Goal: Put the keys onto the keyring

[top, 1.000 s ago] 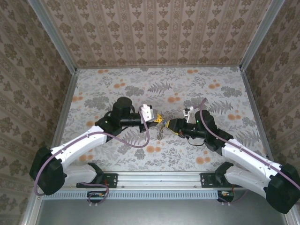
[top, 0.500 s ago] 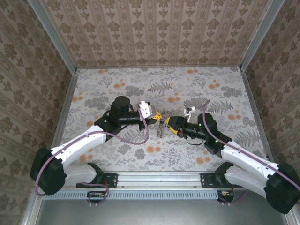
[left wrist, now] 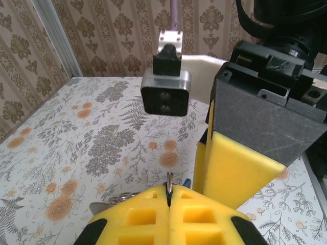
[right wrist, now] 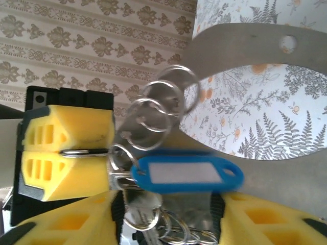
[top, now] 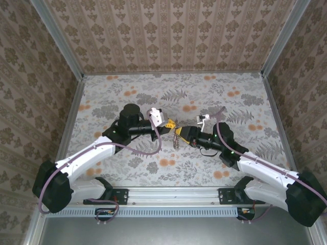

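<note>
Keyring [left wrist: 168,191] pinched edge-on between the pressed-together pads of left jaws, held clear of floral counter [top: 117,97] at mid-workspace; likely to offer a steady edge for threading. Chain of small split rings [right wrist: 156,109] just beside it, leading to blue key tag [right wrist: 186,177] and keys [right wrist: 148,208], bunched between yellow pads of right jaws. Right jaws part-spread around the bunch; unable to tell whether actually gripping. 2 arms nose to nose, for bringing bunch to ring.

The blue-tagged keys [right wrist: 186,177] hang bunched — overlapping the grey keyring [right wrist: 240,43].
</note>
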`<action>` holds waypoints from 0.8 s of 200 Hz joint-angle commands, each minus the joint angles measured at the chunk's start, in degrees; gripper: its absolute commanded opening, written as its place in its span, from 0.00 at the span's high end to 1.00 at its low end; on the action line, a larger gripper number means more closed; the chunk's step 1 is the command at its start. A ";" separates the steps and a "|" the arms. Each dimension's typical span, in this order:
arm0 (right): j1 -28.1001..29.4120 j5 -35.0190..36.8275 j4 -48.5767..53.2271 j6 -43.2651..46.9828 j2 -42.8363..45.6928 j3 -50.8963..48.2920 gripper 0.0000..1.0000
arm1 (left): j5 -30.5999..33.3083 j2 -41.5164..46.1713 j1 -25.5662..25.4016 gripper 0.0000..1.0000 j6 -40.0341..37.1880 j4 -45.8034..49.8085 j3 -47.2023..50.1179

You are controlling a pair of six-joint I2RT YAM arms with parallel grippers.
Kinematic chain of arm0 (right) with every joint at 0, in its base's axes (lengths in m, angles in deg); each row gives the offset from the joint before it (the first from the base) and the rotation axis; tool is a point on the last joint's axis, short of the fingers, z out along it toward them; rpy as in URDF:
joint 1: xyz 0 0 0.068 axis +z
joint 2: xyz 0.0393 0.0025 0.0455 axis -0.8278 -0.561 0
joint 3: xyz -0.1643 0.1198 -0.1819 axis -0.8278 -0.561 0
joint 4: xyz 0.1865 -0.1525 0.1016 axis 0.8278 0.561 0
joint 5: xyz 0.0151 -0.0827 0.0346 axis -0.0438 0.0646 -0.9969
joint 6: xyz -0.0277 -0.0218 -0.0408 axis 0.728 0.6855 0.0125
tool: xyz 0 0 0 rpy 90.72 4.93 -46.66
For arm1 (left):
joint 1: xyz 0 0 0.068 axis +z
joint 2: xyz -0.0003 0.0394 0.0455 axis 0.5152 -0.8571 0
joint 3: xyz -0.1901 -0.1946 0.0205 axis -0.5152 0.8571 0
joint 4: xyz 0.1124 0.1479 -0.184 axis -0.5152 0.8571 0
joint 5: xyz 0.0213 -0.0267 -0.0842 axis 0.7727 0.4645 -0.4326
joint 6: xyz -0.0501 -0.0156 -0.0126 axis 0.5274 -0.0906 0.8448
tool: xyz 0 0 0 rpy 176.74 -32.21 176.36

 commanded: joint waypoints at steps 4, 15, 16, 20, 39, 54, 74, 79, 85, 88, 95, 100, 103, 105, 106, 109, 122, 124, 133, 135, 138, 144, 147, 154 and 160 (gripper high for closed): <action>0.40 0.29 0.59 4.87 1.14 2.94 0.56 | -2.07 0.99 0.48 1.00 1.74 -2.96 -0.27; 0.40 -0.31 -0.77 4.46 0.61 3.10 0.58 | -2.03 1.08 0.48 1.00 1.91 -2.90 -0.25; 0.40 -0.33 -0.87 4.42 0.56 3.10 0.58 | -2.02 1.08 0.44 1.00 1.93 -2.93 -0.26; 0.40 -0.55 -1.35 4.20 0.40 3.18 0.59 | -2.08 1.01 0.44 1.00 1.95 -2.87 -0.27; 0.40 -1.18 -3.95 3.04 -0.35 3.21 0.62 | -2.08 0.99 0.49 1.00 2.11 -2.89 -0.17; 0.49 -1.27 -6.10 2.21 -0.69 2.93 0.64 | -1.87 1.08 0.55 1.00 2.17 -2.94 -0.10; 0.49 -1.15 -6.68 2.00 -0.72 2.72 0.68 | -1.94 1.08 0.65 1.00 2.26 -3.02 0.06; 0.49 -1.27 -6.68 2.18 -0.72 2.70 0.69 | -1.93 1.08 0.67 1.00 2.30 -3.06 0.08; 0.53 -1.54 -6.57 2.42 -0.72 2.62 0.70 | -2.08 1.01 0.78 1.00 2.30 -3.08 0.19; 0.57 -1.58 -6.38 2.64 -0.72 2.58 0.71 | -1.98 1.06 0.81 1.00 2.34 -3.20 0.24; 0.66 -1.79 -6.15 3.00 -0.80 2.70 0.71 | -2.00 1.08 0.90 1.00 2.44 -3.26 0.39; 0.74 -1.96 -6.15 3.21 -0.80 2.41 0.70 | -2.00 1.08 1.03 1.00 2.60 -3.52 0.52; 0.75 -1.98 -6.07 3.45 -0.80 2.30 0.69 | -1.98 1.08 1.06 1.00 2.73 -3.76 0.54; 0.79 -2.01 -6.07 3.48 -0.80 2.19 0.69 | -1.94 1.08 1.16 1.00 2.85 -3.85 0.59; 0.82 -2.01 -6.06 3.54 -0.80 2.16 0.69 | -1.98 1.08 1.18 1.00 2.88 -3.93 0.60; 0.84 -2.04 -6.06 3.63 -0.80 2.01 0.68 | -1.94 1.08 1.18 1.00 3.04 -4.15 0.75; 0.99 -2.09 -6.06 3.97 -0.83 1.48 0.67 | -1.61 1.08 1.43 1.00 3.74 -4.85 0.94; 1.00 -2.10 -6.06 4.01 -0.81 1.50 0.67 | -1.50 1.08 1.41 1.00 3.76 -4.90 1.02; 1.16 -2.28 -5.91 4.70 -0.77 1.39 0.67 | -1.49 0.99 1.45 1.00 3.94 -4.97 1.11; 1.23 -2.28 -5.81 4.89 -0.73 1.48 0.67 | -1.54 0.99 1.46 1.00 3.99 -4.97 1.06; 1.27 -2.25 -5.72 5.14 -0.64 1.43 0.67 | -1.54 0.94 1.45 1.00 4.06 -4.95 1.09; 1.36 -2.19 -5.63 5.41 -0.64 1.51 0.67 | -1.73 0.82 1.44 1.00 4.39 -5.05 0.97; 1.44 -2.20 -5.51 5.66 -0.63 1.65 0.66 | -1.82 0.84 1.41 1.00 4.59 -5.17 1.00; 1.52 -2.31 -5.37 5.91 -0.84 1.93 0.66 | -2.04 0.66 1.44 1.00 4.94 -5.39 1.05; 1.61 -2.69 -5.35 6.15 -1.20 2.25 0.66 | -2.13 0.55 1.45 1.00 5.37 -5.92 1.13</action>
